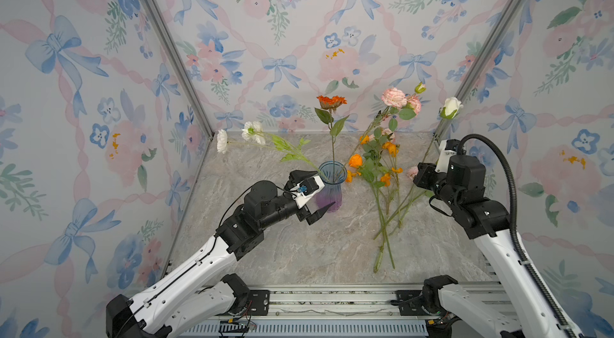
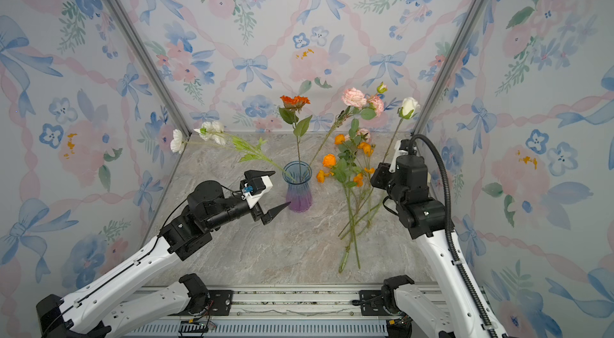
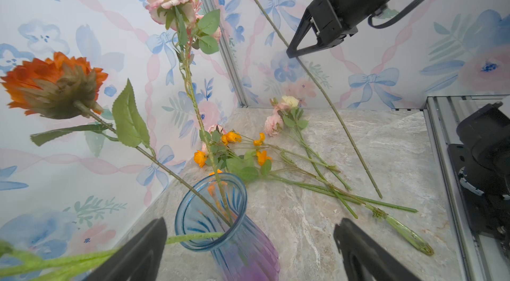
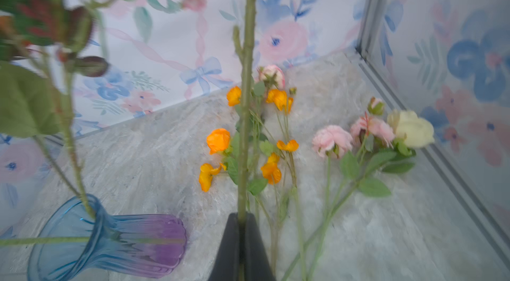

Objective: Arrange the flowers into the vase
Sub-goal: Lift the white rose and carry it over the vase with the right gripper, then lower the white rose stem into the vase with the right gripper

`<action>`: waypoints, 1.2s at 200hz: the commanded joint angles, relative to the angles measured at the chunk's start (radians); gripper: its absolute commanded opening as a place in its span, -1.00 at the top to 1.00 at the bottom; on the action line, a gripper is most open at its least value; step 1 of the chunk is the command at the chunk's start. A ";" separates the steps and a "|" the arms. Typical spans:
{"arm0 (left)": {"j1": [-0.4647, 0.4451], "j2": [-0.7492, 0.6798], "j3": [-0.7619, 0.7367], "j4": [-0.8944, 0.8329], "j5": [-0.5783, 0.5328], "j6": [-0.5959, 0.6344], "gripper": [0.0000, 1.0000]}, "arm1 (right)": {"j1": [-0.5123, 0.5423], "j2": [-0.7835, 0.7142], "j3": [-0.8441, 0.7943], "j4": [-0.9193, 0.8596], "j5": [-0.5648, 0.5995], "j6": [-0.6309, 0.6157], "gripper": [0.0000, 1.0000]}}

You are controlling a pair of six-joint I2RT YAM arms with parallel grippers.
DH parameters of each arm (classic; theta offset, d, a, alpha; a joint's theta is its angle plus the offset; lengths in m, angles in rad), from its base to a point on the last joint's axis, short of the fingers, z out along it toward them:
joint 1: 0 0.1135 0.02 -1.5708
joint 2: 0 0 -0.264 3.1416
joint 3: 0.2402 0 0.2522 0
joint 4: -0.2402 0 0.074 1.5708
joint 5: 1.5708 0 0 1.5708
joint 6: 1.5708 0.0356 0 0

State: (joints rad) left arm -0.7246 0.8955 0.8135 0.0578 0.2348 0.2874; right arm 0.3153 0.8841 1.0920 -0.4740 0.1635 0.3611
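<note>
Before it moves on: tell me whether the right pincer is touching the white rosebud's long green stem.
Touching. In the right wrist view the right pincer is shut on the white rosebud's long green stem.

The left gripper hovers just left of the vase, its fingers spread wide. The right gripper is raised well right of the vase, fingers pinched on a white rose stem.

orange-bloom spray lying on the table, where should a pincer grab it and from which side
Probably the bare lower stem, from above, jaws across it. The spray lies flat, blooms and leaves bunched at the far end; the near end is leafless, though other stems cross it.
</note>
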 commanded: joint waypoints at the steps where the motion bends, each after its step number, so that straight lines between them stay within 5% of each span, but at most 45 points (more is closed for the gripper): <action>1: 0.022 -0.031 -0.025 0.050 -0.013 -0.007 -0.96 | 0.152 -0.030 0.020 0.145 0.122 -0.149 1.00; 64: 0.028 -0.041 -0.046 0.087 -0.016 -0.024 -0.96 | 0.412 0.170 0.221 0.424 0.158 -0.385 1.00; 132: 0.029 -0.047 -0.055 0.105 -0.020 -0.028 -0.96 | 0.493 0.425 0.416 0.653 0.137 -0.547 1.00; 240: 0.030 -0.043 -0.055 0.107 -0.007 -0.032 -0.96 | 0.501 0.599 0.436 0.627 0.138 -0.572 1.00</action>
State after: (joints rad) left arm -0.7006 0.8627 0.7712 0.1345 0.2173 0.2756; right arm 0.8070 1.4647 1.5333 0.1543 0.2962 -0.2104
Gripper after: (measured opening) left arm 0.979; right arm 0.050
